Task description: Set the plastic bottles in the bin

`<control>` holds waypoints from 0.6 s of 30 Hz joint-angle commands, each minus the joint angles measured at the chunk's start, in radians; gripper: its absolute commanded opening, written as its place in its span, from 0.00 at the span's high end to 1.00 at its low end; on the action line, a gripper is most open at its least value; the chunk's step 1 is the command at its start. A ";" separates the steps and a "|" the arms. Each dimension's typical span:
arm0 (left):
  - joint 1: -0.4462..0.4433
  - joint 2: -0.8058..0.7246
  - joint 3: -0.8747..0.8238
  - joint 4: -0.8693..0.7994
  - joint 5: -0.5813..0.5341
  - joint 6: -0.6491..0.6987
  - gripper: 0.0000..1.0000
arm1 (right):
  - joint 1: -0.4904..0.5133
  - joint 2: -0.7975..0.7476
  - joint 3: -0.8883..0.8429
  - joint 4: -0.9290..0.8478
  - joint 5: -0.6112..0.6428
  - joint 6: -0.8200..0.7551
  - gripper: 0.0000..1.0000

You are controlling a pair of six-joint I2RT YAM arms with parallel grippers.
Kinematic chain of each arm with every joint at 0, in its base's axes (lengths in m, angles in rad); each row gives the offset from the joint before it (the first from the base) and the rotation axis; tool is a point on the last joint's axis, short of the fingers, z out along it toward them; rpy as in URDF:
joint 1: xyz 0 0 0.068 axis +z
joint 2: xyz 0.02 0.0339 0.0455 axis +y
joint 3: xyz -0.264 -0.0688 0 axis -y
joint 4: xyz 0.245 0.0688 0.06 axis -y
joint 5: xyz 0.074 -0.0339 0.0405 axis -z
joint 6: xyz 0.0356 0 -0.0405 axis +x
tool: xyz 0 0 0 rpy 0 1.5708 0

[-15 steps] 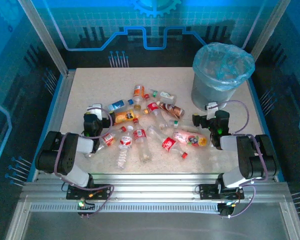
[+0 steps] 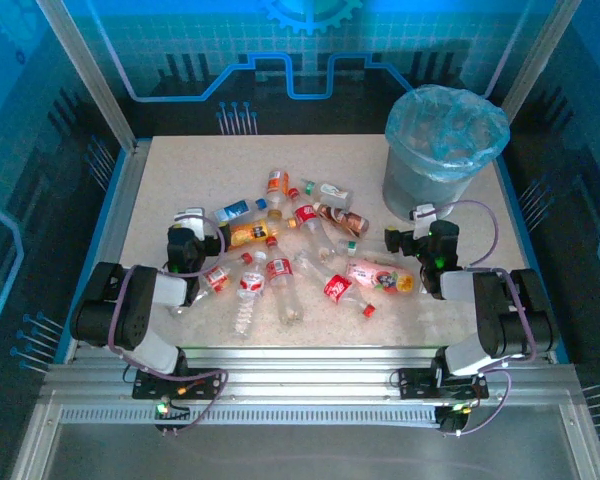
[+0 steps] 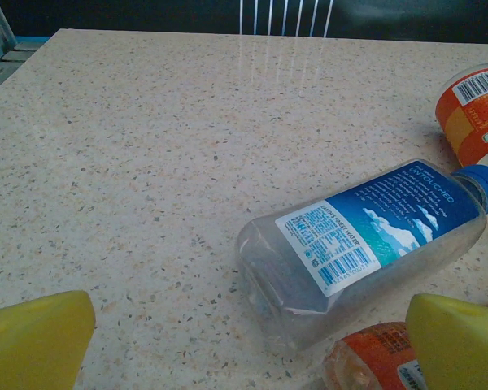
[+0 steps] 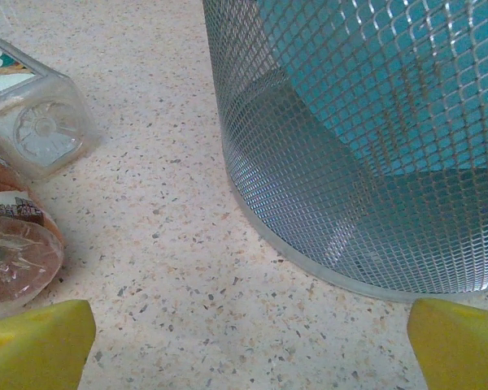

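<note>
Caution: if you closed the left gripper [image 3: 246, 345] from here, its right fingertip [image 3: 459, 345] could have snagged the orange-labelled bottle [image 3: 370, 370] just beside it, or nudged the smooth blue-labelled bottle [image 3: 374, 236] into a roll. The left gripper's jaws stood wide apart, holding nothing. That blue-labelled bottle lay on its side on the table [image 3: 146, 146], near, at 1 o'clock. The right gripper [image 4: 248, 345], likewise spread and empty, faced the bin [image 4: 366, 146] at 1 o'clock.

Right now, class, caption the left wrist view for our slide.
Open left tool facing a blue-labelled bottle lying on the speckled table.
</note>
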 commanded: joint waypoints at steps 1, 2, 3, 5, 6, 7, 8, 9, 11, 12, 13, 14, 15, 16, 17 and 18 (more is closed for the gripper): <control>0.009 -0.009 0.022 -0.001 0.020 0.002 0.01 | 0.009 0.004 0.020 0.025 0.000 -0.007 0.00; 0.010 -0.009 0.022 -0.002 0.020 0.001 0.01 | 0.008 0.004 0.021 0.025 -0.002 -0.005 0.00; 0.010 -0.009 0.023 -0.002 0.020 0.001 0.01 | 0.008 0.003 0.020 0.024 -0.001 -0.006 0.00; 0.012 -0.009 0.024 -0.002 0.019 -0.001 0.01 | 0.007 0.003 0.021 0.023 -0.002 -0.006 0.00; 0.012 -0.009 0.024 -0.002 0.018 -0.002 0.01 | 0.007 0.003 0.021 0.023 -0.002 -0.006 0.00; 0.013 -0.009 0.023 -0.003 0.017 -0.002 0.01 | 0.007 0.003 0.021 0.021 -0.003 -0.006 0.00; 0.013 -0.009 0.024 -0.004 0.016 -0.004 0.01 | 0.006 0.003 0.021 0.021 -0.005 -0.006 0.00; 0.015 -0.009 0.024 -0.004 0.017 -0.004 0.01 | 0.005 0.004 0.022 0.021 -0.005 -0.004 0.00; 0.016 -0.009 0.024 -0.003 0.020 -0.005 0.01 | 0.004 0.003 0.023 0.021 -0.008 -0.004 0.00; 0.016 -0.009 0.023 -0.003 0.019 -0.006 0.01 | 0.003 0.003 0.023 0.021 -0.008 -0.004 0.00; 0.017 -0.010 0.024 -0.003 0.019 -0.006 0.01 | 0.004 0.003 0.023 0.021 -0.008 -0.004 0.00; 0.017 -0.009 0.024 -0.003 0.019 -0.006 0.01 | 0.004 0.003 0.023 0.021 -0.009 -0.003 0.00; 0.016 -0.009 0.024 -0.005 0.019 -0.006 0.01 | 0.004 0.003 0.023 0.021 -0.008 -0.004 0.00; 0.017 -0.009 0.024 -0.002 0.019 -0.006 0.01 | 0.003 0.003 0.022 0.021 -0.008 -0.003 0.00; 0.017 -0.008 0.024 -0.003 0.019 -0.006 0.01 | 0.004 0.003 0.024 0.021 -0.008 -0.004 0.00; 0.017 -0.009 0.024 -0.004 0.020 -0.006 0.01 | 0.004 0.003 0.023 0.021 -0.009 -0.003 0.00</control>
